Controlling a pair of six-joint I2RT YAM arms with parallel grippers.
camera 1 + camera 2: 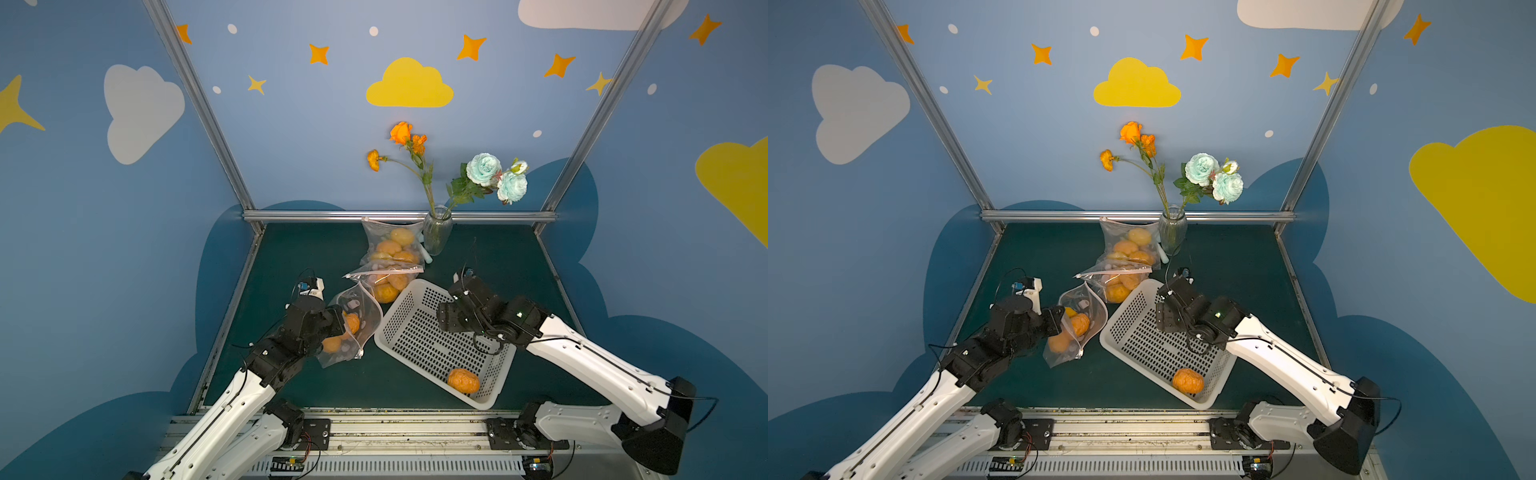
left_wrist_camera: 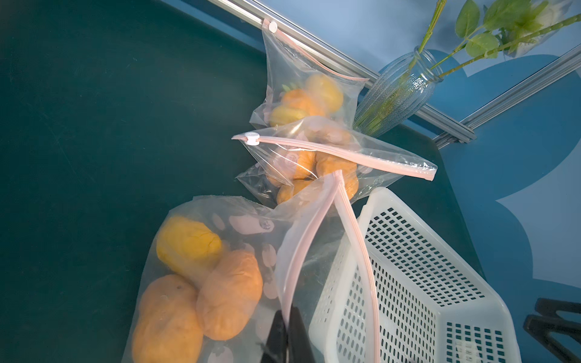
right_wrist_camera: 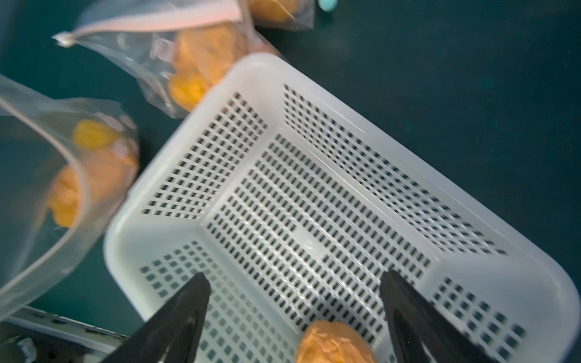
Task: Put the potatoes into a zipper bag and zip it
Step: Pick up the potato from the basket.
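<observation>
My left gripper (image 2: 287,311) is shut on the pink zipper rim of an open zipper bag (image 2: 245,226), which it holds up at the table's left in both top views (image 1: 361,316) (image 1: 1090,309). Inside lie three potatoes: a yellow one (image 2: 188,242) and two orange ones (image 2: 231,292) (image 2: 166,317). Beside the bag stands a white perforated basket (image 1: 415,286) (image 3: 251,69) with one orange potato (image 1: 463,380) (image 3: 336,344) at its near end. Above the basket's floor hangs my right gripper (image 3: 294,276), open and holding nothing, with that potato just short of its fingers.
Two more clear bags of potatoes lie behind, one against the back rail (image 1: 390,245) and one zipped, touching the basket's far corner (image 1: 386,278). A glass vase (image 1: 436,230) with flowers stands at the back. An aluminium rail (image 1: 332,215) bounds the green table.
</observation>
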